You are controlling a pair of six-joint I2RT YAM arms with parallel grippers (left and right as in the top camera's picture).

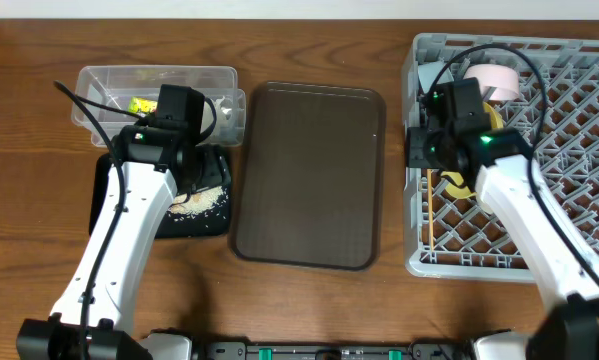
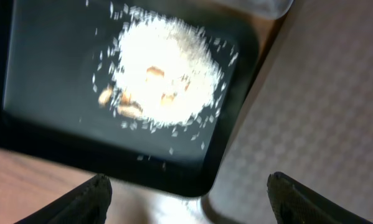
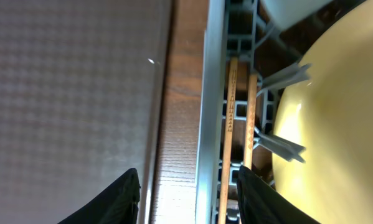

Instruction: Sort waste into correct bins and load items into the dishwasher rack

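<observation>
- Right gripper (image 3: 189,186): fingers spread, nothing clamped between them. It hangs over the left edge of the dishwasher rack (image 3: 208,93).
- Wooden chopsticks (image 3: 230,124): lying side by side directly below the gripper, in the rack's leftmost channel, just inside the left wall. Their long axis runs parallel to that wall, front to back across the table.
- Yellow plate (image 3: 335,124): just beside the chopsticks on the inner side, among the grey pegs. It appears to stand on edge, but the close view does not confirm this.
- Outside the rack wall, a narrow strip of wooden table (image 3: 174,124) separates the rack from the brown serving tray (image 3: 68,93).
- Rack interior: right of the arm, the overhead view shows open peg lattice.
- Left gripper (image 2: 186,193): fingers set wide, holding nothing. It hovers above the right part of the black tray (image 2: 49,74).
- Rice (image 2: 164,81): heaped in the black tray, with stray grains scattered around the heap.
- Clear tub (image 1: 154,85): at the far edge of the black tray, with the snack wrapper (image 1: 139,103) inside.
</observation>
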